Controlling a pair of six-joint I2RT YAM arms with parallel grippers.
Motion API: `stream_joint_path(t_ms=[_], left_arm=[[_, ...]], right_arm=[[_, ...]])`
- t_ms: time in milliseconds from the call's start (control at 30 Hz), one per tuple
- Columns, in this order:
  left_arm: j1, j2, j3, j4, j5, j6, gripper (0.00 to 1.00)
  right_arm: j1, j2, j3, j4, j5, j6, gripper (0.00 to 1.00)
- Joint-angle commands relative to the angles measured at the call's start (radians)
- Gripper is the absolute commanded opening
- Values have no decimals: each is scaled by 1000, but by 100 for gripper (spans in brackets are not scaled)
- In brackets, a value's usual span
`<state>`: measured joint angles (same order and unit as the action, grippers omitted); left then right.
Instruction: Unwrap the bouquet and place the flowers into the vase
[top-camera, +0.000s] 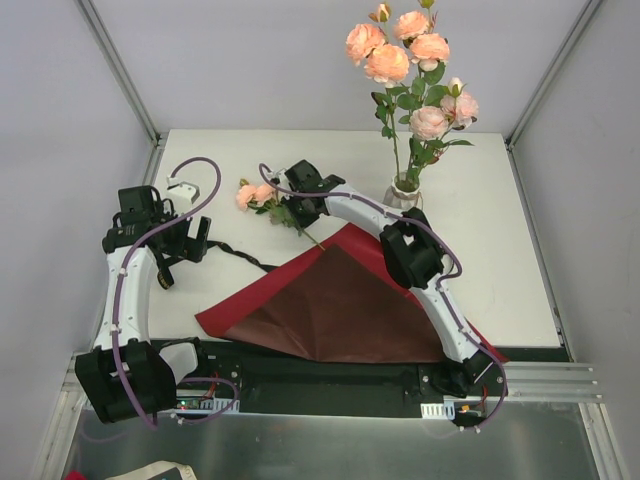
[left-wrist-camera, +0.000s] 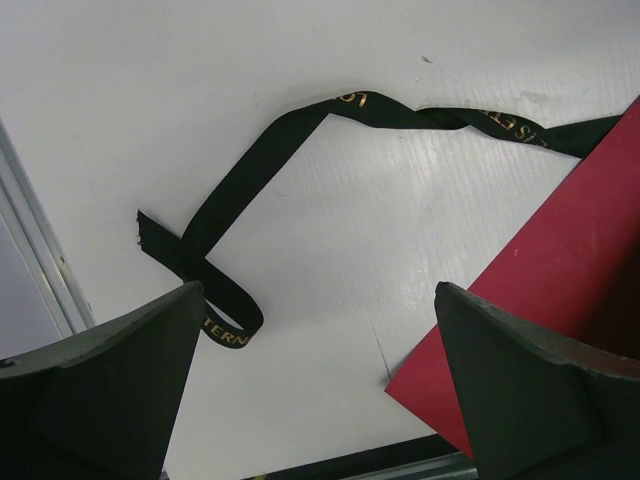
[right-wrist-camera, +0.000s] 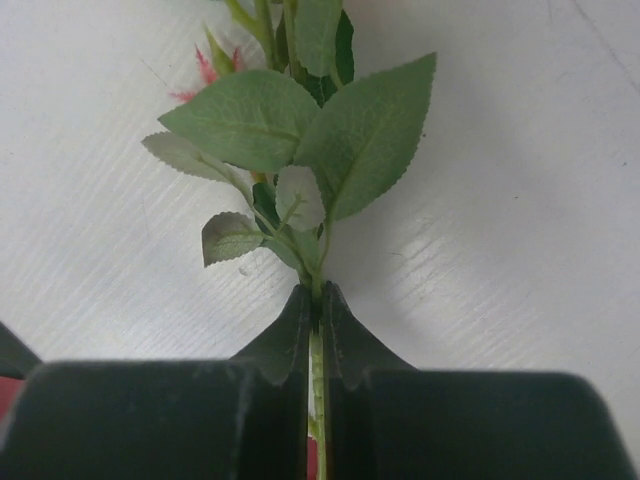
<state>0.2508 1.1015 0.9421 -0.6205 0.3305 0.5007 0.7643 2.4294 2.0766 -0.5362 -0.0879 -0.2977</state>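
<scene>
The right gripper is pressed together on the thin stem of one rose lying flat on the table. The rose's long axis runs straight out along the line of the fingers: leaves fan out just ahead of the fingertips, the two peach blooms lie furthest forward, and the cut end trails back under the wrist towards the paper. Seen from above, the stem is a diagonal, with the blooms up-left and the stem end down-right.

Well off to the right of this gripper, behind the arm's elbow, stands the vase. It holds several roses, upright with blooms at the top and stems down in the mouth.

The left gripper is spread wide and holds nothing. The ribbon lies loose on the table ahead of its fingers, one looped end near the left finger, the rest running forward and right to the paper's edge beside the right finger.

Only the right wrist view shows the pinch itself, with the stem in the slit between the pads; it shows barely a fringe of pink from the blooms. Only the top view shows the vase and most of the paper, spread open and flat. The gold lettering on the ribbon shows clearly only in the left wrist view.
</scene>
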Motion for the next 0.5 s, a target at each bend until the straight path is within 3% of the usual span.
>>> stream_joint_path(t_ms=[0, 200, 467], left_arm=[[10, -8, 50, -36, -16, -19, 99], [10, -48, 49, -70, -61, -31, 99], [10, -95, 58, -105, -50, -39, 99]], right_arm=[[15, -81, -12, 28, 24, 61, 1], [16, -308, -120, 298, 31, 152, 1], [32, -639, -311, 703, 74, 114, 1]])
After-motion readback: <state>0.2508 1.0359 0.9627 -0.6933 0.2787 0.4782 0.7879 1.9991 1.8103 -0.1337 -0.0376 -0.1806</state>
